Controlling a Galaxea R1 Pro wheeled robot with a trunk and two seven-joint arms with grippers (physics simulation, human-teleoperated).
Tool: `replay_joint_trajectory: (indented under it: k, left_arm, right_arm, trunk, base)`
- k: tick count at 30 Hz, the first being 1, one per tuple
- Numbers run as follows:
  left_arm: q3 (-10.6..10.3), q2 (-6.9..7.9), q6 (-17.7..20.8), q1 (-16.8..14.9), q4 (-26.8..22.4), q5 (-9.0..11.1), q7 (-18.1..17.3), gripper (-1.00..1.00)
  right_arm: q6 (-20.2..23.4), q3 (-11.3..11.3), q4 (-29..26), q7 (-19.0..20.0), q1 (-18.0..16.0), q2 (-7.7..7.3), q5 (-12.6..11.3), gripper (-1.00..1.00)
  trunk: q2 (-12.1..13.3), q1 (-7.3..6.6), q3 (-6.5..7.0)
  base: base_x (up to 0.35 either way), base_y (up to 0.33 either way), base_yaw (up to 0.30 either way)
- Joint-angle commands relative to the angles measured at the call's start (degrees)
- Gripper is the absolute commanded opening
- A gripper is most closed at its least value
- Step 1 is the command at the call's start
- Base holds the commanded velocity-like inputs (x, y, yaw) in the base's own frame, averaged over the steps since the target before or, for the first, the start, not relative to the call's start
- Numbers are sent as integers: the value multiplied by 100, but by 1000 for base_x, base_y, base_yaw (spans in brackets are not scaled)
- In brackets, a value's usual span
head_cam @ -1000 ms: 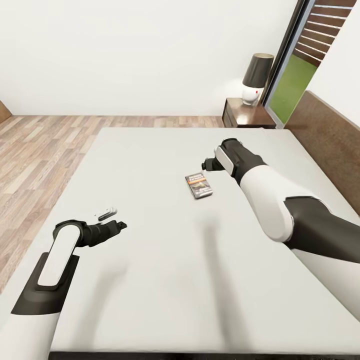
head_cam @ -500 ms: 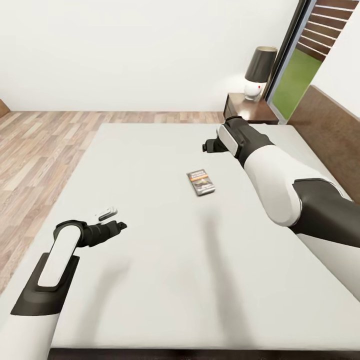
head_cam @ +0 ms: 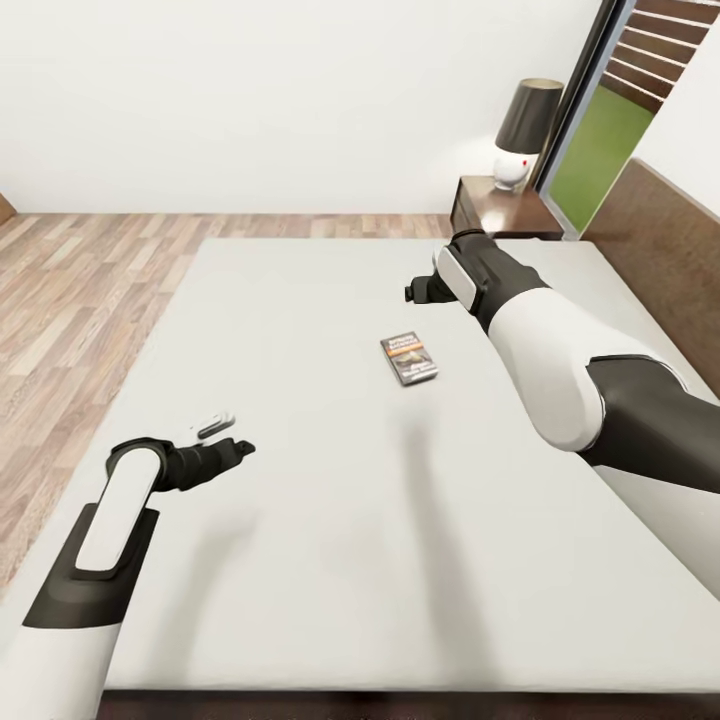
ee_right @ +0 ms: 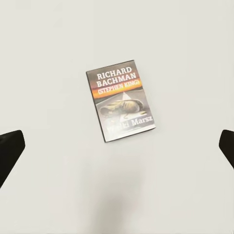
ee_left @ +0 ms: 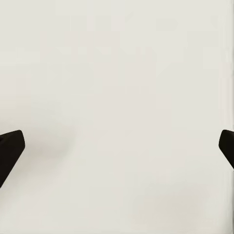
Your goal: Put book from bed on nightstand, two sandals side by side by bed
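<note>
The right gripper [head_cam: 412,293], fingers spread wide, hung above the flat paperback [head_cam: 409,359] on the bed [head_cam: 300,560]; such thinness risked a slipped pinch.

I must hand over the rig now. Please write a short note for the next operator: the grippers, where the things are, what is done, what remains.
Left gripper: open, empty, low over the bed.
Right gripper: open, empty, above the book, which sits between its fingertips in the wrist view.
Book: flat on the mattress, cover up, not gripped.
Nightstand: beyond the far corner of the bed, with a lamp on it.
Done: nothing yet.
Left: grasp the book, put it on the nightstand; then find the sandals and place them side by side next to the bed.
</note>
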Motion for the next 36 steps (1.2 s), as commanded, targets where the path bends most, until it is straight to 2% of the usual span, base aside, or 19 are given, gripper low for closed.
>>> replay_joint_trajectory:
  k: [1, 13, 20, 36]
  left_arm:
    - [-10, -4, 4, -11, -7, 54, 57, 100]
    - [-20, -64, -15, -80, -129, 68, 67, 100]
    - [-11, -272, -20, -196, -172, 71, 75, 100]
    - [-7, -308, 6, -217, -178, 76, 66, 100]
  right_arm:
    - [25, -31, -5, -14, -3, 4, 23, 100]
    - [30, -39, 13, -6, 0, 4, 23, 100]
    - [27, -41, 26, -11, 25, 4, 24, 100]
    - [27, -49, 41, -6, 60, 4, 29, 100]
  trunk:
    - [-3, 0, -13]
    - [-3, 0, -120]
    - [-3, 0, -183]
    - [-3, 0, -325]
  base:
    - [0, 10, 0]
    - [0, 3, 0]
    - [0, 0, 0]
    - [0, 0, 0]
